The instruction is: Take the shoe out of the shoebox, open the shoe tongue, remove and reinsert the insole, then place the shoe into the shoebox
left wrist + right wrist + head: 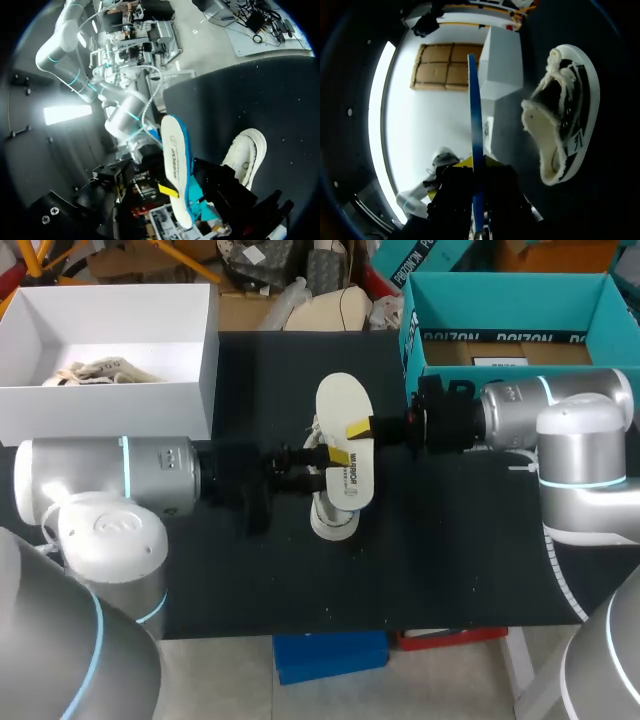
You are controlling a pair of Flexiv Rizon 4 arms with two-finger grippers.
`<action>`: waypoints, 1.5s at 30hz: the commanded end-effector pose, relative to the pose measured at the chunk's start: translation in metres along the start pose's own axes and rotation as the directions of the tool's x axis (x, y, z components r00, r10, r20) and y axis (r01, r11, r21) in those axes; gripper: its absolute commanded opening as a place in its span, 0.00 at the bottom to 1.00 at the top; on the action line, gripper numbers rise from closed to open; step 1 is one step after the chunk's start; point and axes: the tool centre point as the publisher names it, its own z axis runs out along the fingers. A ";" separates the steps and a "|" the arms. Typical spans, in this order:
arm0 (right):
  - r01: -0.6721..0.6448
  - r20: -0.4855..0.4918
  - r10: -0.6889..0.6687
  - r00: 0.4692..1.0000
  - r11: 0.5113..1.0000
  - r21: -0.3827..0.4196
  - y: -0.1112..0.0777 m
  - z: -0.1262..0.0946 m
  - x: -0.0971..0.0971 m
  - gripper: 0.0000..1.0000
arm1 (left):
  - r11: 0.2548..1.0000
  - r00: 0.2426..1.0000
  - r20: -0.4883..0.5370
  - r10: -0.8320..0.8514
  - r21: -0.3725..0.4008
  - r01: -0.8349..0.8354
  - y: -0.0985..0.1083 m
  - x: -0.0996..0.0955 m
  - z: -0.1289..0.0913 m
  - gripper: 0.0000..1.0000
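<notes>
My right gripper (348,442) is shut on a white insole (345,415) with a blue underside, holding it in the air over the middle of the black table. In the right wrist view the insole (475,125) runs edge-on between the fingers. Under it the white and black shoe (335,516) lies on the table, and it shows beside the insole in the right wrist view (565,115). At the shoe's left side my left gripper (305,468) stands open, its two dark fingers apart. The left wrist view shows the insole (177,165) next to the shoe (245,152).
A white shoebox (110,400) with crumpled paper (100,370) inside stands at the back left. A teal box (500,300) stands at the back right, behind my right arm. The front half of the table shows bare black cloth (400,570).
</notes>
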 end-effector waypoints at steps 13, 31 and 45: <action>0.000 0.001 0.000 1.000 1.000 -0.003 0.000 0.001 0.000 0.00 | 0.999 0.831 -0.556 -0.025 -0.034 0.007 -0.017 -0.036 -0.032 1.00; 0.000 0.001 0.000 1.000 1.000 -0.003 0.000 0.001 0.000 0.00 | 0.998 0.623 -0.782 -0.006 0.037 0.056 -0.017 -0.038 -0.015 1.00; 0.000 0.001 0.000 1.000 1.000 -0.003 0.000 0.001 0.000 0.00 | 0.984 0.340 -0.927 0.159 0.119 -0.136 -0.017 -0.052 -0.013 1.00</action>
